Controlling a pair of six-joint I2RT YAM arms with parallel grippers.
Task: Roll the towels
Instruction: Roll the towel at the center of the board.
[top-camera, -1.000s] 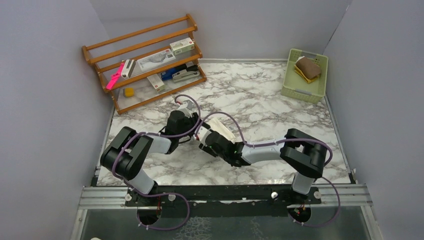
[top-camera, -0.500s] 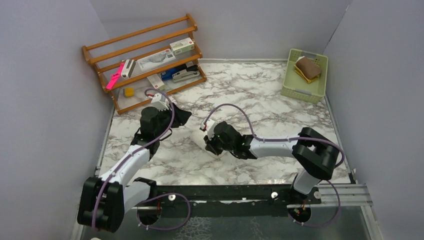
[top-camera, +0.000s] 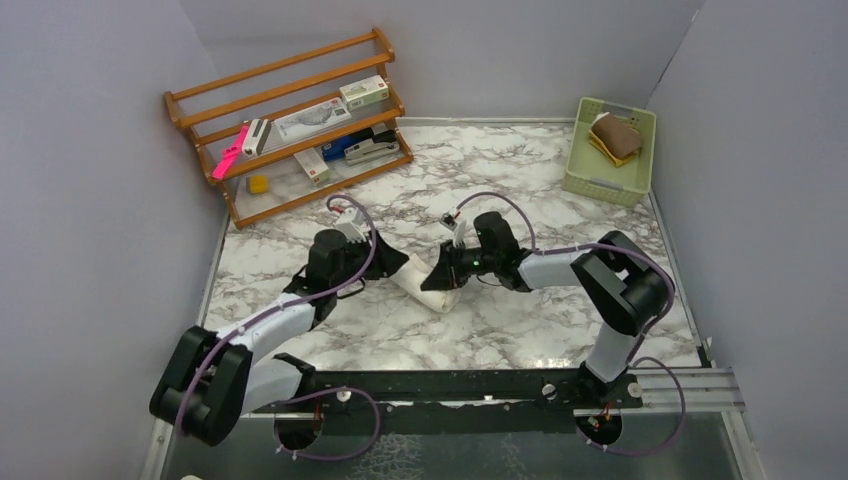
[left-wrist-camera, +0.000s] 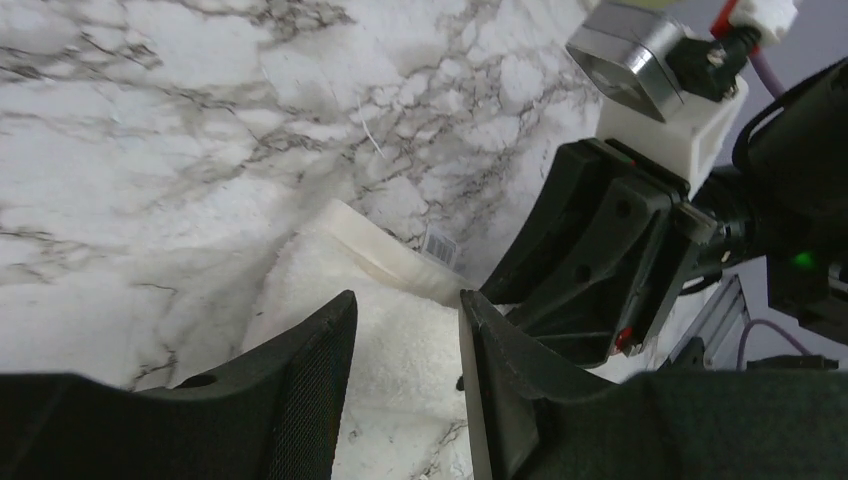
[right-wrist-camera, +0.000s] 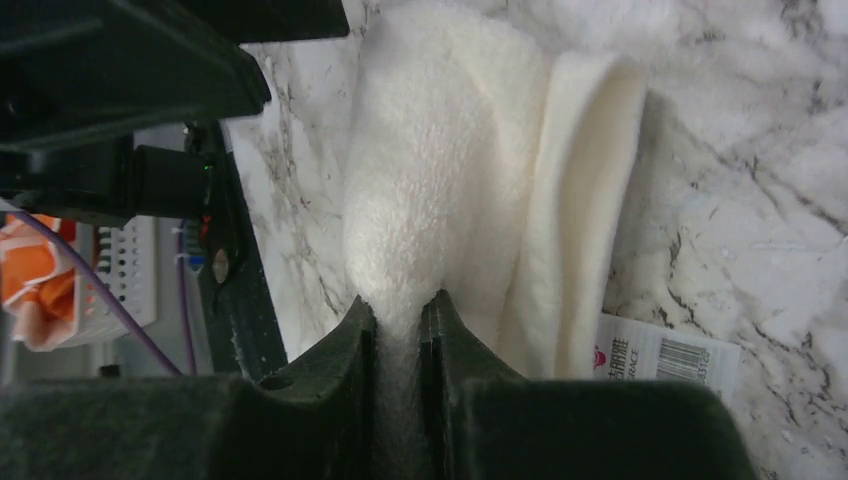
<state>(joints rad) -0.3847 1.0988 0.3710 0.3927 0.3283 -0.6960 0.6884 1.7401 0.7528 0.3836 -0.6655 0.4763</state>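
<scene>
A cream towel (top-camera: 424, 286), partly rolled, lies on the marble table (top-camera: 520, 190) between both arms. My right gripper (right-wrist-camera: 398, 300) is shut on a fold of the cream towel (right-wrist-camera: 440, 150), reaching in from the right. A printed label (right-wrist-camera: 660, 350) sticks out beside it. My left gripper (left-wrist-camera: 406, 300) stands open over the other end of the cream towel (left-wrist-camera: 400, 345), with cloth showing in the gap between its fingers. The right gripper's body (left-wrist-camera: 620, 240) sits just beyond. A mustard and brown towel (top-camera: 615, 137) lies folded in the green basket (top-camera: 608, 182).
A wooden shelf rack (top-camera: 290, 120) with small boxes, a stapler and a pink item stands at the back left. The basket stands at the back right by the wall. Grey walls close in both sides. Both arms' cables loop above the towel.
The right gripper closed on the cream towel. The left arm swung out toward the rack, then returned to the towel's left end.
</scene>
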